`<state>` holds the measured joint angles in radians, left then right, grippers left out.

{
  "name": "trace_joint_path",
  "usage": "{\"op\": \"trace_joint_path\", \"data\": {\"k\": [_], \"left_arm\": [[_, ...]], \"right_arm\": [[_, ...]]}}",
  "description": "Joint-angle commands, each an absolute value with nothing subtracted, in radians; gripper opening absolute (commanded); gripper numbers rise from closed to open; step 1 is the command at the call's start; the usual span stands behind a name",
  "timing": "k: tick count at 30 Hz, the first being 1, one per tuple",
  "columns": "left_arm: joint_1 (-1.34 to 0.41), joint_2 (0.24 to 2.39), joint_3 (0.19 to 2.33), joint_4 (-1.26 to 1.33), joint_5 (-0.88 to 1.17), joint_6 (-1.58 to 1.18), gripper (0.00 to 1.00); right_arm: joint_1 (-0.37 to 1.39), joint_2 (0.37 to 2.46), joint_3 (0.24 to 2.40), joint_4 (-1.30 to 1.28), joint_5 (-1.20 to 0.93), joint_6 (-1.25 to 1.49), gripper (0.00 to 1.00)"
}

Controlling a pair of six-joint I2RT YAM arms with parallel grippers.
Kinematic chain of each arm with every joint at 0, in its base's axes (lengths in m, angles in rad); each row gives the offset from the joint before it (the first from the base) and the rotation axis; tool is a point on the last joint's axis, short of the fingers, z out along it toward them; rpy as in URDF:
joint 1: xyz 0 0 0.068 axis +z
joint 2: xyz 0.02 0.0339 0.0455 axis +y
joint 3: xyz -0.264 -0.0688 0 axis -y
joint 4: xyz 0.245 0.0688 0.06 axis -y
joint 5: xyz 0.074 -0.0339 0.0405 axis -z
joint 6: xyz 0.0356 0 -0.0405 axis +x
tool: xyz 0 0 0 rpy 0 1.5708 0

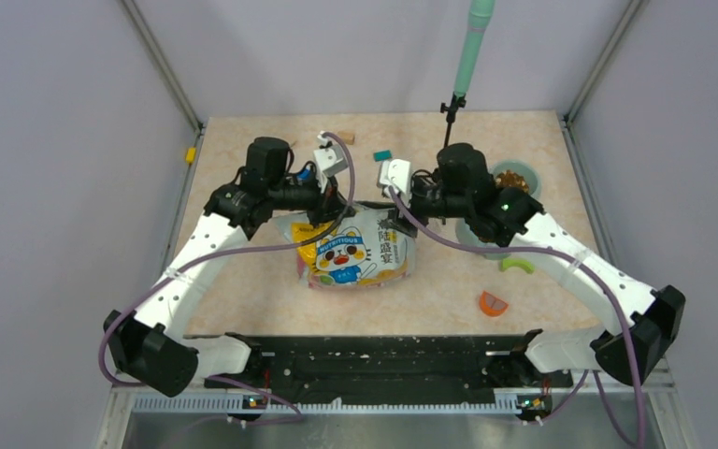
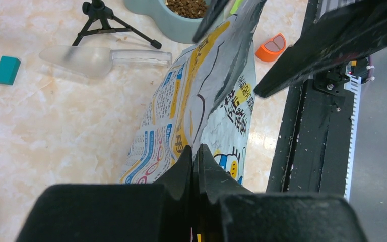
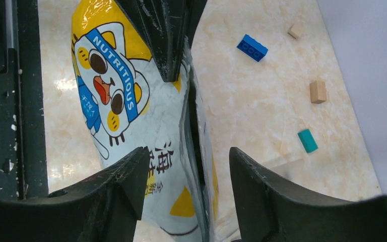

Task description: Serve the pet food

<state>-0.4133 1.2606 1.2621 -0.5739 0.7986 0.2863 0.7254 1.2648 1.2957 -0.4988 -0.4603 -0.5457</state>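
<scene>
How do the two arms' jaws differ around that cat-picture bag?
The left gripper has jaws shut, pinching the bag; the right gripper has jaws open, straddling the bag's edge unclamped. The left gripper sits toward the bag's left side, the right gripper toward its right. Both are at its far edge.

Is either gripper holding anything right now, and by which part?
The left gripper is pinched shut on the top edge of the pet food bag. The right gripper stands open astride that edge, gripping nothing.
</scene>
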Motion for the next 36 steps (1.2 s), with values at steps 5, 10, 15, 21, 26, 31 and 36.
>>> {"op": "trace_joint_path", "data": {"k": [5, 10, 15, 21, 26, 31, 36], "left_arm": [[-0.388, 1.201, 1.320, -0.663, 0.809, 0.344, 0.21], [-0.388, 1.180, 1.310, -0.744, 0.801, 0.376, 0.56], [-0.388, 1.130, 1.266, -0.746, 0.774, 0.385, 0.57], [-0.388, 1.118, 1.233, -0.733, 0.759, 0.388, 0.51], [-0.388, 1.158, 1.229, -0.784, 0.777, 0.423, 0.40], [-0.388, 1.153, 1.180, -0.768, 0.800, 0.397, 0.36], [-0.388, 1.162, 1.185, -0.774, 0.784, 0.362, 0.00]], "right_arm": [[0.761, 1.326, 1.324, -0.382, -0.398, -0.502, 0.00], [0.677, 1.356, 1.444, -0.442, -0.545, -0.369, 0.00], [0.628, 1.413, 1.568, -0.519, -0.625, -0.211, 0.00], [0.569, 1.475, 1.634, -0.491, -0.833, 0.040, 0.00], [0.564, 1.453, 1.636, -0.386, -0.902, 0.191, 0.00], [0.538, 1.479, 1.683, -0.527, -0.901, 0.121, 0.00], [0.517, 1.511, 1.687, -0.653, -0.877, 0.062, 0.00]]}}
